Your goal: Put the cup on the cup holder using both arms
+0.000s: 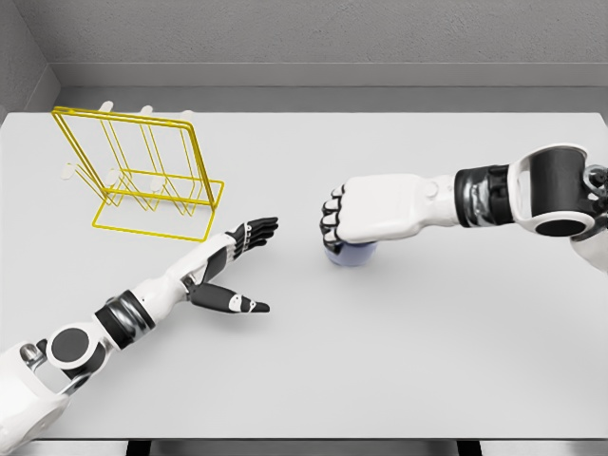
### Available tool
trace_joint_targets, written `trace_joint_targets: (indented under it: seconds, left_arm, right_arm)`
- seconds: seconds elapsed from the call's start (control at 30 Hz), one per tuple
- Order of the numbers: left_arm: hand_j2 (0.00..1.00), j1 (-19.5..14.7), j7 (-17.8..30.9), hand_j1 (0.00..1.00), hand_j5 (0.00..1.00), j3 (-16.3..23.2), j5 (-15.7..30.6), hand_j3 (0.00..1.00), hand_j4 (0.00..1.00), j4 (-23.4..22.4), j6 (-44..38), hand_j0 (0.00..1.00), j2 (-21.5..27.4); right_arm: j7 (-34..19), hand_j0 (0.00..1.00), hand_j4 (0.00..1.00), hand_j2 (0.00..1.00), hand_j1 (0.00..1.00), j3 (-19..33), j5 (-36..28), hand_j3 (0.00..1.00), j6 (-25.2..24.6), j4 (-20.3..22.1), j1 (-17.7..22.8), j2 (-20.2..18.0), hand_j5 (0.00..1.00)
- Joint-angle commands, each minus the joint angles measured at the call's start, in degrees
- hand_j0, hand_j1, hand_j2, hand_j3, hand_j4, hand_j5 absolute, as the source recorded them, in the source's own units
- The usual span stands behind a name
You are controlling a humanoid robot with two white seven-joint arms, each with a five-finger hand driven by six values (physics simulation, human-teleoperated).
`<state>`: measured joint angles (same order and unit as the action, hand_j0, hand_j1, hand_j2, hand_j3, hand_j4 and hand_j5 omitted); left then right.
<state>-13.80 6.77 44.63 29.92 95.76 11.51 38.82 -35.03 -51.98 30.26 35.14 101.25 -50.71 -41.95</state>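
In the head view, the white right hand (356, 217) is curling down over the small bluish translucent cup (350, 253) mid-table, apparently gripping it for a handover. The left hand (236, 271) is lying released, fingers spread, waiting between cup and yellow wire cup holder (142, 171).

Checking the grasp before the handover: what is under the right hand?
Under the right hand a bluish cup shows only as a rounded lower edge on the table. Its rim, any handle and the finger contact are covered.
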Motion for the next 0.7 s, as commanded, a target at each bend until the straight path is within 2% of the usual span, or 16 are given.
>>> trace_joint_targets:
  seconds: [0.0, 0.37, 0.5, 0.57, 0.6, 0.63, 0.67]
  left_arm:
    - [1.00, 0.0, 0.0, 1.00, 1.00, -0.1, 0.1, 1.00, 1.00, 0.0, 0.0, 1.00, 0.0]
    - [1.00, 0.1, 0.0, 1.00, 1.00, -0.4, 0.1, 1.00, 1.00, 0.0, 0.0, 1.00, 0.0]
    - [1.00, 0.2, 0.0, 1.00, 1.00, -0.4, 0.1, 1.00, 1.00, 0.0, 0.0, 1.00, 0.0]
    - [1.00, 0.2, 0.0, 1.00, 1.00, -0.4, 0.1, 1.00, 1.00, 0.0, 0.0, 1.00, 0.1]
    - [1.00, 0.2, 0.0, 1.00, 1.00, -0.4, 0.1, 1.00, 1.00, 0.0, 0.0, 1.00, 0.0]
    - [1.00, 0.2, 0.0, 1.00, 1.00, -0.4, 0.1, 1.00, 1.00, 0.0, 0.0, 1.00, 0.0]
    - [1.00, 0.2, 0.0, 1.00, 1.00, -0.4, 0.1, 1.00, 1.00, 0.0, 0.0, 1.00, 0.0]
  right_arm:
    - [0.0, 0.50, 0.50, 0.50, 0.50, -0.8, -0.2, 0.50, -0.1, 0.0, 0.0, 0.9, 0.50]
    - [0.0, 0.51, 0.51, 0.51, 0.51, -2.9, -0.3, 0.51, -0.1, 0.0, -0.2, 1.8, 0.51]
    - [0.0, 0.51, 0.51, 0.51, 0.51, -3.5, -2.1, 0.51, -0.1, 0.0, -0.4, 1.8, 0.51]
    - [0.0, 0.61, 0.61, 0.61, 0.61, -3.7, -2.1, 0.61, -0.1, 0.0, -0.4, 1.8, 0.61]
    - [0.0, 0.87, 0.87, 0.87, 0.87, -3.7, -2.1, 0.87, -0.1, 0.0, -0.5, 1.9, 0.87]
    - [0.0, 0.93, 0.93, 0.93, 0.93, -3.7, -2.0, 0.93, -0.1, 0.0, -0.6, 1.9, 0.93]
    - [0.0, 0.94, 0.94, 0.94, 0.94, -3.7, -2.0, 0.94, -0.1, 0.0, -0.6, 1.8, 0.94]
